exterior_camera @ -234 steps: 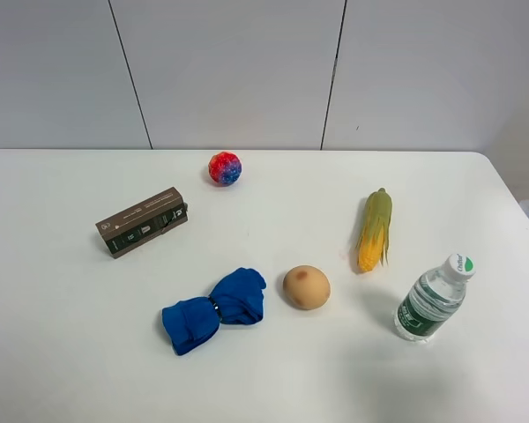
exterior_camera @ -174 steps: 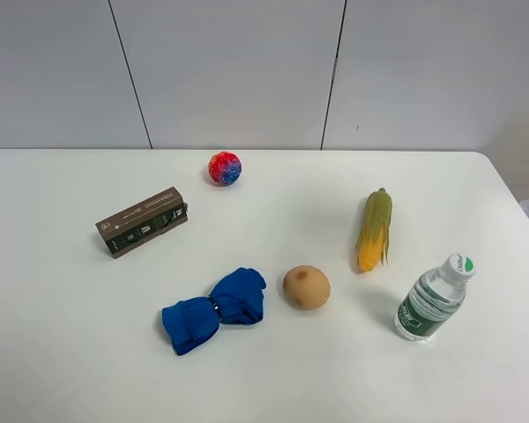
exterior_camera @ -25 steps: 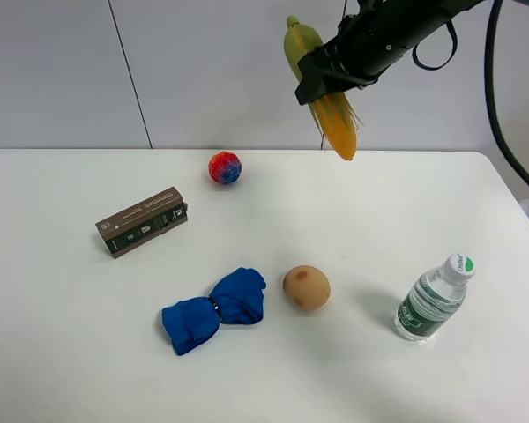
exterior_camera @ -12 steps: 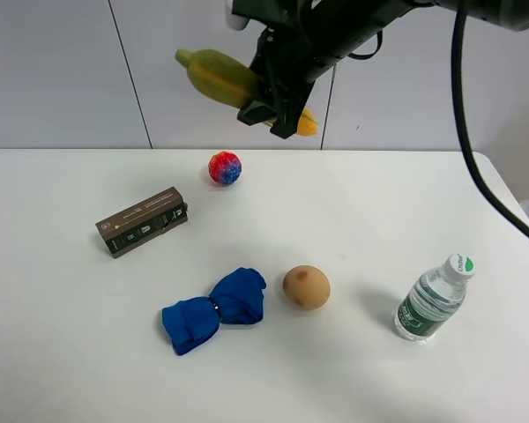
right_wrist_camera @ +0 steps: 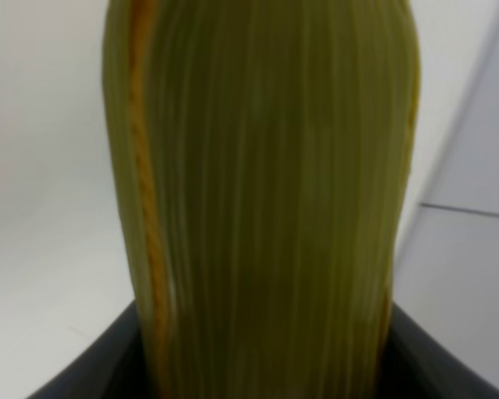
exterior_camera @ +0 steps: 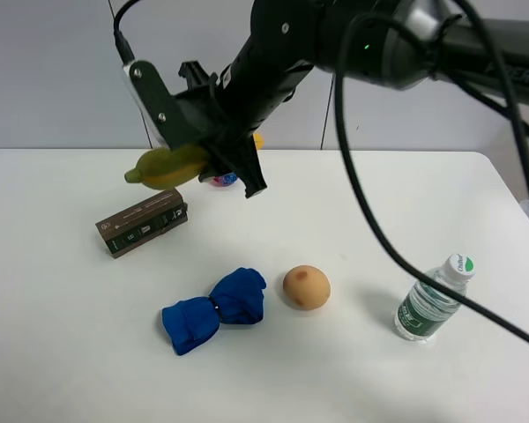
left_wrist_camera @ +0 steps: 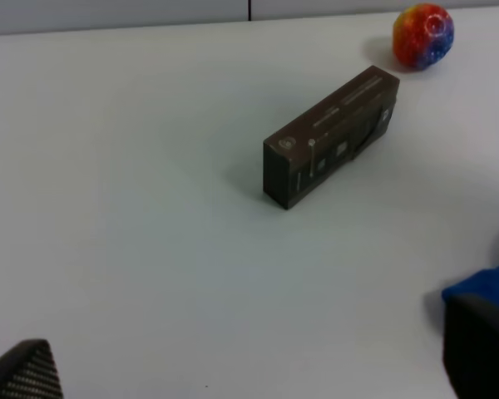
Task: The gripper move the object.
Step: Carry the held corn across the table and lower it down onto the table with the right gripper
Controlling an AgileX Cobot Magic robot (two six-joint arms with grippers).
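Right claw around corn midsection

No lettering is legible except "PIPER" on the right arm. The brown box at far left bears small white print, and the water bottle at near right a green label, both unreadable.

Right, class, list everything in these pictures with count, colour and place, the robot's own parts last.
corn: one, green husk, yellow tip, held in the air near the box
box: one, brown, left on the table
small ball: one, red, blue and yellow, back of the table
cloth bundle: one, blue, front middle
round ball: one, tan, right of the cloth bundle
water bottle: one, clear, green label, upright, front right
table: one, white, under everything
right hand: one, black, shut on the corn
left hand: one, black, open, fingertips only in its wrist view
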